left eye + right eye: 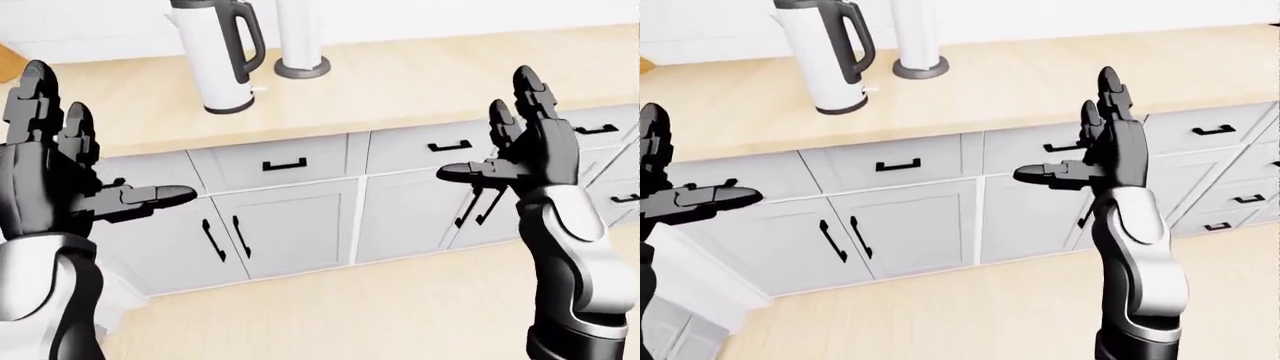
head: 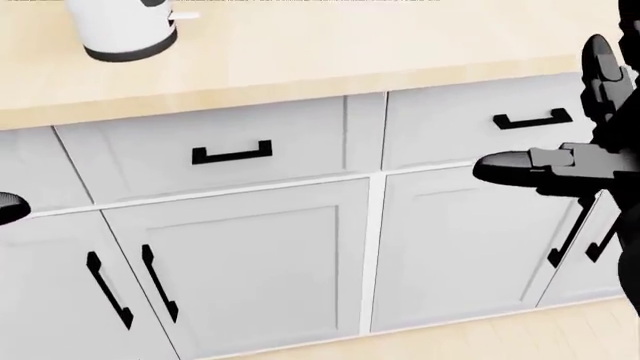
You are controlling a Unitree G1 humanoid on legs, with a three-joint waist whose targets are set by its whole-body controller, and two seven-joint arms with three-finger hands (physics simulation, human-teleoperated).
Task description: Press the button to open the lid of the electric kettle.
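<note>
A white electric kettle [image 1: 218, 56] with a black handle stands upright on the light wood counter [image 1: 400, 79] at the top left of the eye views; its top is cut off by the frame edge, so lid and button do not show. Its base shows in the head view [image 2: 125, 30]. My left hand [image 1: 85, 176] is open, raised at the left, well below and left of the kettle. My right hand [image 1: 510, 150] is open, raised at the right, before the cabinet drawers. Both hands are empty.
A white cylinder on a dark round base [image 1: 300, 66] stands just right of the kettle. Grey cabinets with black handles [image 1: 285, 163] run under the counter. A light wood floor [image 1: 380, 315] lies below.
</note>
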